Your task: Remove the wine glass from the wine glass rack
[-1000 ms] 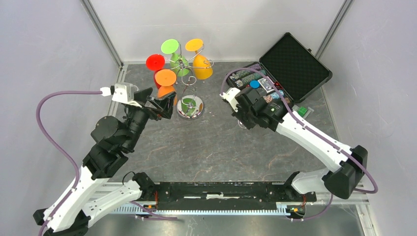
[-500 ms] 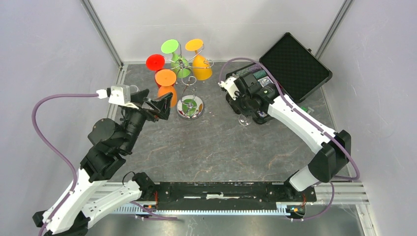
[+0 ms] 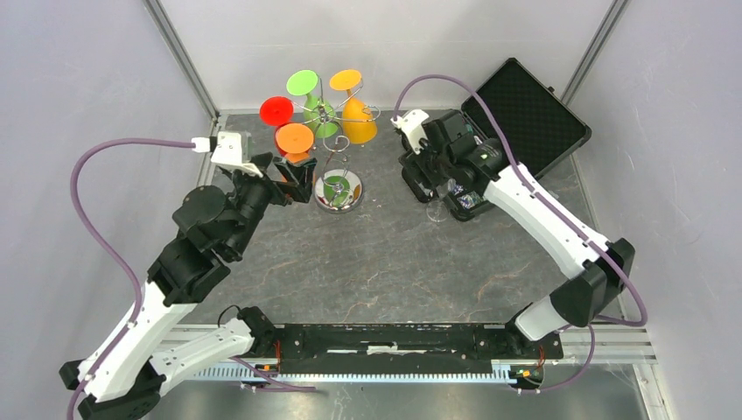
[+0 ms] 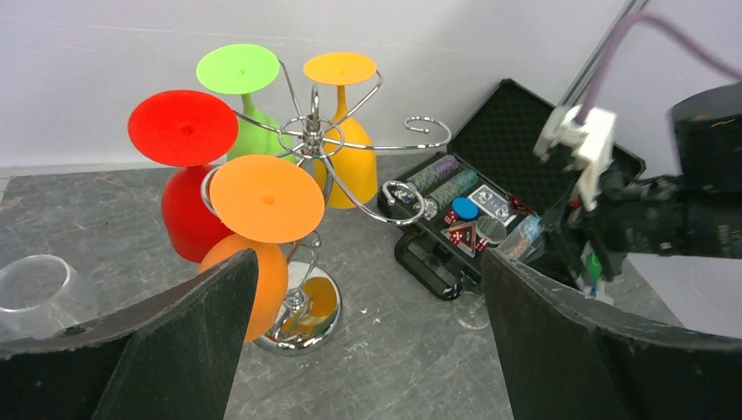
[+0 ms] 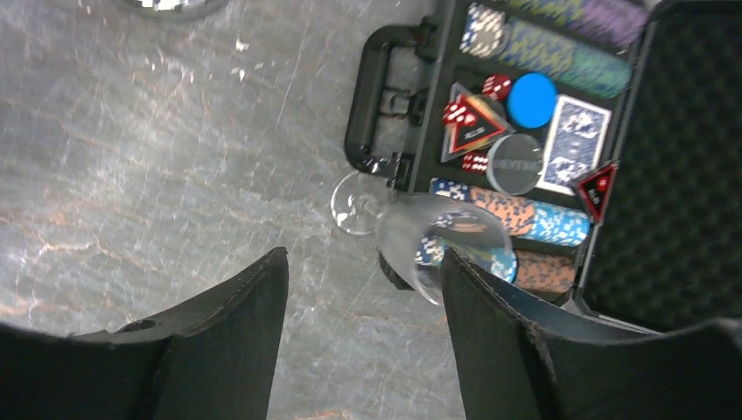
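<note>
1. Left end effector (image 4: 369, 258): fingers spread wide and holding nothing. It is high over the table (image 3: 376, 262) and faces the rack from the near-left.
2. Right end effector (image 5: 365, 255): fingers apart and empty, raised above a clear wine glass (image 5: 435, 241). That glass stands upright on the table, free of both fingers, with its foot just beside the handle of the poker chip case (image 3: 523, 118).
3. Second clear glass (image 4: 35, 284): only its bowl shows, at the left edge of the left wrist view. How it rests cannot be told.
4. Orange wine glass (image 4: 267, 199): hangs upside down from the nearest scroll arm, foot uppermost. Its bowl is low beside the stem and just above the round base. It is the glass closest to the left end effector, but nothing touches it.
5. Wine glass rack (image 4: 313, 131): stands upright on the table. Two scroll arms on its right side carry nothing.
6. Red wine glass (image 4: 186, 127), green wine glass (image 4: 238, 68) and yellow wine glass (image 4: 350, 166): hang inverted on the farther arms.
7. Step in hand, as judged: the left arm is approaching the orange glass, before any grasp.
8. Next move, as judged:
   - Bring the open fingers around the orange bowl and close gently.
   - Slide the foot outward along its wire slot rather than lifting straight up.
   - Avoid nudging the red glass close beside it or tipping the rack.
</note>
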Controlling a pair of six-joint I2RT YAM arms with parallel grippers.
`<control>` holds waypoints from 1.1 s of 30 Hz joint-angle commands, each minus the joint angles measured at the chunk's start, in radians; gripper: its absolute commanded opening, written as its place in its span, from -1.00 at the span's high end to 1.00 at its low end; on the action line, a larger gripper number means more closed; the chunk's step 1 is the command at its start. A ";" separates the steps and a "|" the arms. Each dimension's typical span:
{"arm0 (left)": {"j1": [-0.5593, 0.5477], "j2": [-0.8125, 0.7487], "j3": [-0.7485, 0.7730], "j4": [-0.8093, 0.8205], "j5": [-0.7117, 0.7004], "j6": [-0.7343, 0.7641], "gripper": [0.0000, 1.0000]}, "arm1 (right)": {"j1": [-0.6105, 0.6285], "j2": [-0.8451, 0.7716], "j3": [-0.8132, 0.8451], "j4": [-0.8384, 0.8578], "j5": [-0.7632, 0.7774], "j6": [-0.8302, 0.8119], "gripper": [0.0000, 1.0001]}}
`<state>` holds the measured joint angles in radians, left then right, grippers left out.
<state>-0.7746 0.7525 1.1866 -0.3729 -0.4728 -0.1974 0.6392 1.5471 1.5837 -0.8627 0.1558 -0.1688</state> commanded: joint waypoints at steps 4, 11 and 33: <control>0.002 0.048 0.052 -0.023 0.076 -0.021 -1.00 | -0.006 -0.169 -0.050 0.178 0.083 0.086 -0.42; 0.029 0.087 0.103 -0.010 0.109 -0.012 -1.00 | -0.006 -0.361 -0.274 0.416 -0.060 0.207 -0.45; 0.724 0.275 0.157 -0.107 0.762 -0.399 -0.17 | -0.006 -0.567 -0.480 0.540 -0.153 0.317 -0.42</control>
<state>-0.0578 1.0557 1.3609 -0.4831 0.2741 -0.5724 0.6365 0.9939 1.1240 -0.3752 0.0242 0.1169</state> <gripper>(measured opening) 0.616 0.716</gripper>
